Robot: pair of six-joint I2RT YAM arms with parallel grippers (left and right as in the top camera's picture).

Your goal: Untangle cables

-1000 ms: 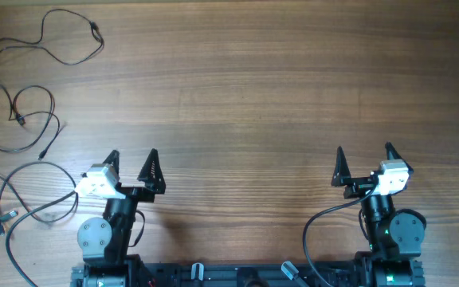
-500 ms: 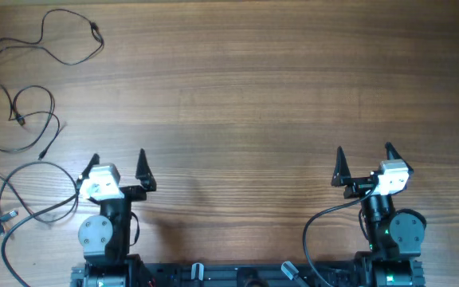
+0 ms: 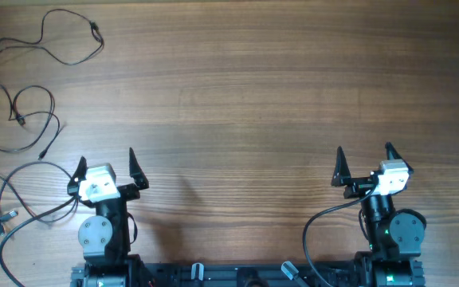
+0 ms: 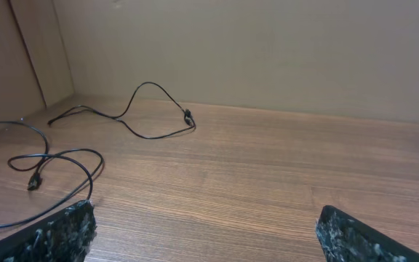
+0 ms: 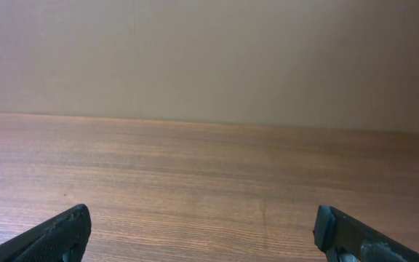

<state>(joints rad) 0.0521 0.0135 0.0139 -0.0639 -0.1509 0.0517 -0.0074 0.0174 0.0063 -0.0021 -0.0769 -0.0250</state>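
Note:
Three thin black cables lie apart at the table's left side. One cable (image 3: pixel 64 44) is at the far left corner and also shows in the left wrist view (image 4: pixel 144 116). A second cable (image 3: pixel 30 119) loops below it and shows in the left wrist view (image 4: pixel 64 171). A third cable (image 3: pixel 24 203) loops by the near left edge, close to my left arm. My left gripper (image 3: pixel 106 166) is open and empty, to the right of that third cable; its fingers show in its wrist view (image 4: pixel 206 236). My right gripper (image 3: pixel 365 159) is open and empty at the near right (image 5: pixel 202 233).
The wooden table (image 3: pixel 245 96) fills the view. Both arm bases (image 3: pixel 237 275) stand along the near edge. A plain wall (image 5: pixel 209 58) rises behind the table's far edge.
My left gripper has swung to the left, toward the cables. The right arm and the cables have not moved.

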